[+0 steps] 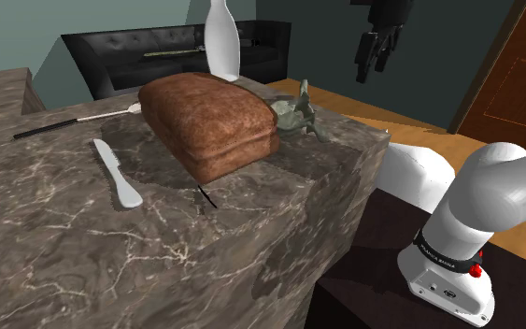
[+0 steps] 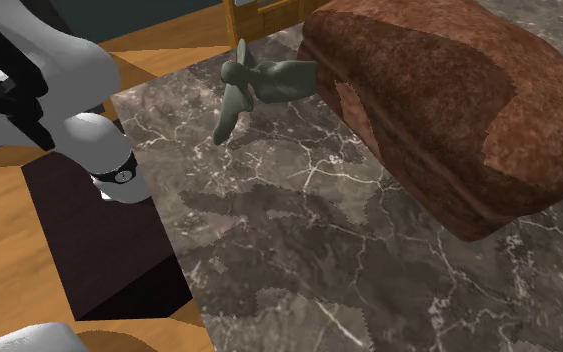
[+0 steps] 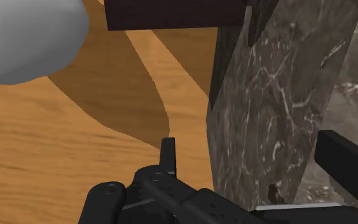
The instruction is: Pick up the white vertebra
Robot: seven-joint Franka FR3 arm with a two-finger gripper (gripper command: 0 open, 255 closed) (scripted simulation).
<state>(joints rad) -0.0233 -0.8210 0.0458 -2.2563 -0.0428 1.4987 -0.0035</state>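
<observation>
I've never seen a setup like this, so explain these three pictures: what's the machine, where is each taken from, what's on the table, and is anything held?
It is a simulated white robot arm on a dark box, ending in a black two-finger gripper. One picture looks down from beside its base, one sees the table from another side, one looks along the gripper. On the marble table lie a brown loaf, a grey-green vertebra beside it, a white knife and a dark-handled utensil. The gripper hangs open in the air, holding nothing.
</observation>
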